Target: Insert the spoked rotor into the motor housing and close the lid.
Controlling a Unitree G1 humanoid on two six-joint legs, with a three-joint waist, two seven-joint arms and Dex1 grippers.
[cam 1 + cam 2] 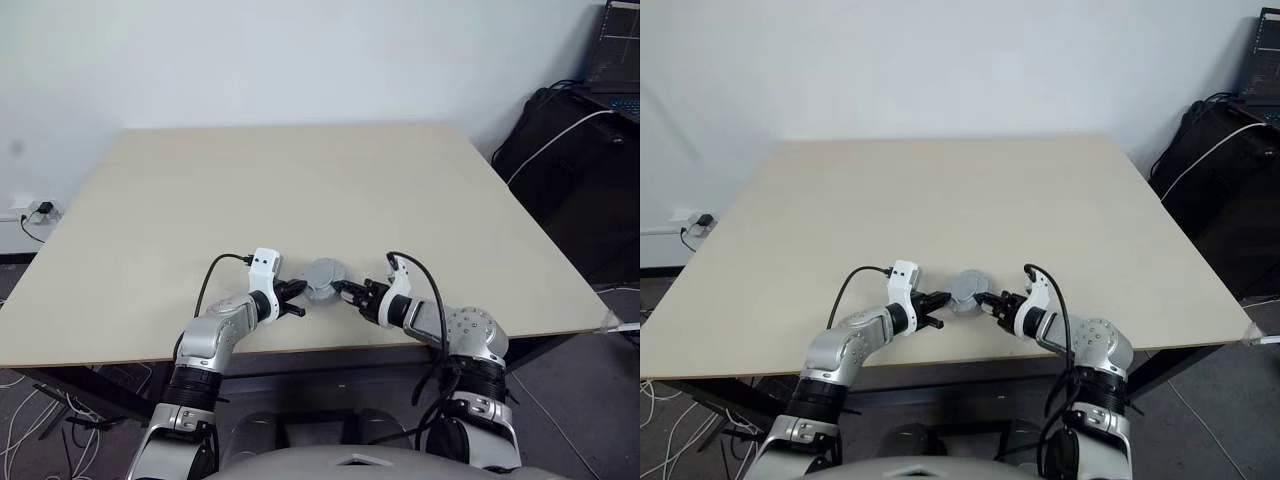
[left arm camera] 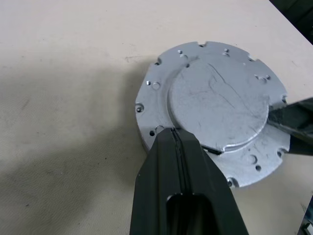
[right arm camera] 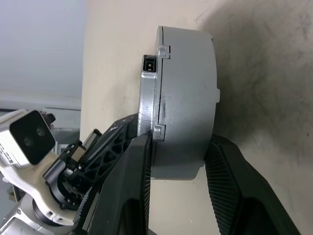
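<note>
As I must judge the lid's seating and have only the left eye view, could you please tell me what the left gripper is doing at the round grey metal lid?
Observer: The left gripper is shut, its joined fingertips resting on the round grey metal lid, at the edge of its raised centre.
Operator: Thank you. And the right gripper?
Observer: The right gripper straddles the grey cylindrical motor housing, one finger at the lid's face and the other at the opposite face.
Operator: Does the lid sit flat?
Observer: Seen from the side, the lid's flange lies flush on the housing, with no gap that I can see.
</note>
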